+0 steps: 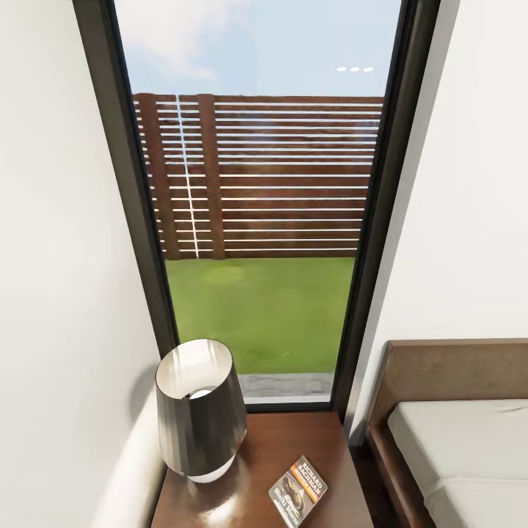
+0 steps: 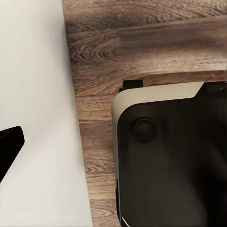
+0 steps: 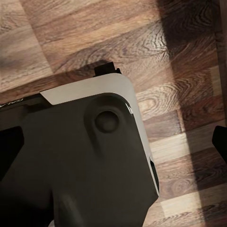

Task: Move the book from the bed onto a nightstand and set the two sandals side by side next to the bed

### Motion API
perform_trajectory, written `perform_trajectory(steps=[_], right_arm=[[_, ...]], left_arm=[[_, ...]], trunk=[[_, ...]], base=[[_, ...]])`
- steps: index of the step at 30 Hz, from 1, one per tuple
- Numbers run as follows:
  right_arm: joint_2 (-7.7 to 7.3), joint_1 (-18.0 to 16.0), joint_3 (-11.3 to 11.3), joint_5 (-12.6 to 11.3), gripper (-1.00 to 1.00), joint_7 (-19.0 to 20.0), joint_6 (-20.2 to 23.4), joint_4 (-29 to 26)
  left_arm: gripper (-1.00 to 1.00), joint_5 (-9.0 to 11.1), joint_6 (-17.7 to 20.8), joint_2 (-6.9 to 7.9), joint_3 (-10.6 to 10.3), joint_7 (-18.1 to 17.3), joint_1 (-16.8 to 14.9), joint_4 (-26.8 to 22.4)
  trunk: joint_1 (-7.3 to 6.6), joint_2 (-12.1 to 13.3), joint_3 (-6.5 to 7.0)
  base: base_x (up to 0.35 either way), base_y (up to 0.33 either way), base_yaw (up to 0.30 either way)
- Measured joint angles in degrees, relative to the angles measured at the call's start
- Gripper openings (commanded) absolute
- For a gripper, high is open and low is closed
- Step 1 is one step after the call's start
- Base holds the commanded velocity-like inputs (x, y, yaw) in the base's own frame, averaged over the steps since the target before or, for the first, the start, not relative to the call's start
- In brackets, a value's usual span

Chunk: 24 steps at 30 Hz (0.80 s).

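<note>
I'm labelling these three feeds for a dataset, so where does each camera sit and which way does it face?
Head view: high on the robot, facing forward and down at the nightstand with book and lamp, window, bed.
Left wrist view: on the left arm, looking down at the wood floor and the robot's base.
Right wrist view: likewise, floor and base.
Both wrist views share floor and base.

Book on nightstand, right of lamp.
</note>
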Motion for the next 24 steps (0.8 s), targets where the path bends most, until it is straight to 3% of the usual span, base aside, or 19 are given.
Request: perform_trajectory(steps=[24], right_arm=[[0.0,0.0,0.0,0.0,1.0,0.0,0.0,0.0]], left_arm=[[1.0,0.0,0.0,0.11,0.0,0.0,0.0,0.0]], trunk=[[0.0,0.0,0.0]], base=[[0.0,0.0,0.0]])
